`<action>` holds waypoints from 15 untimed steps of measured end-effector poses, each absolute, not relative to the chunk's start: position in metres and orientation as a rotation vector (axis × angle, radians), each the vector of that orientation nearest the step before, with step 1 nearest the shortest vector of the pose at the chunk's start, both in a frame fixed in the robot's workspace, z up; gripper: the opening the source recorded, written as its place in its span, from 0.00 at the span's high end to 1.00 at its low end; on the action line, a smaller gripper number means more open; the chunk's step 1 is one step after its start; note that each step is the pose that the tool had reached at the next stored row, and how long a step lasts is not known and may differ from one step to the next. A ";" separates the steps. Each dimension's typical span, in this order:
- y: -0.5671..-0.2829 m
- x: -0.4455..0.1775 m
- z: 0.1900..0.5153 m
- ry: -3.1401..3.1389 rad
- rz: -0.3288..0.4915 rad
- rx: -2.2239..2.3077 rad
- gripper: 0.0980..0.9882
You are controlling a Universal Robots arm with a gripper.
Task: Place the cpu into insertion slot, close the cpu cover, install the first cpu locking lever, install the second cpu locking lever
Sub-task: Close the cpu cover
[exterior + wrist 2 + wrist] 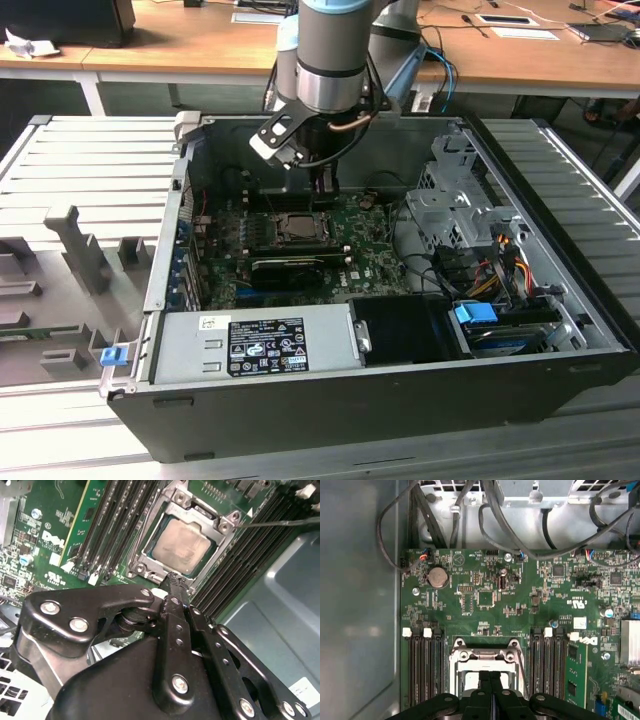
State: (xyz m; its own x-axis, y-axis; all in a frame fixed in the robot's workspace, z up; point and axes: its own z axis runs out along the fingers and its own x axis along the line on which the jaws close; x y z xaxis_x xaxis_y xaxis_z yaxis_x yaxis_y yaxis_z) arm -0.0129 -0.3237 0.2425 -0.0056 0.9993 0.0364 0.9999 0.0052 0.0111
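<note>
The cpu (pixel 182 545), a dull silver square, lies flat in the insertion slot (pixel 150 555) on the green board. The silver cpu cover (pixel 172 510) lies down around it, framing its top. A thin metal locking lever (pixel 280 523) runs out from one corner of the socket. My gripper (pixel 172 578) is shut with its two black fingers pressed together and nothing seen between them, its tips at the socket's edge. In the first wrist view the gripper (pixel 490 676) hangs over the socket frame (pixel 487 656). In the exterior view the gripper (pixel 322 192) stands just behind the socket (pixel 297 226).
Black memory slots (pixel 117 525) flank the socket on both sides. A long black graphics card (pixel 287 268) lies in front of it, then the grey power supply (pixel 260 340). A metal drive cage (pixel 455 205) and cables (pixel 490 265) fill the exterior view's right. Case walls (pixel 170 220) close in.
</note>
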 end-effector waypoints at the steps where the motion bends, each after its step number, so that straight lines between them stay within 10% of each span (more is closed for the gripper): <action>1: -0.324 -0.015 0.242 -2.216 -0.053 -2.200 0.99; 15: -0.324 -0.037 0.240 -2.237 -0.059 -2.173 0.99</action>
State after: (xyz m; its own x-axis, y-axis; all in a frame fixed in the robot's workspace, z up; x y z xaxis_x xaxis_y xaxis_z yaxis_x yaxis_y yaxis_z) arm -0.0373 -0.3245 0.2396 -0.0288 0.9987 0.0423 0.9995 0.0284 0.0114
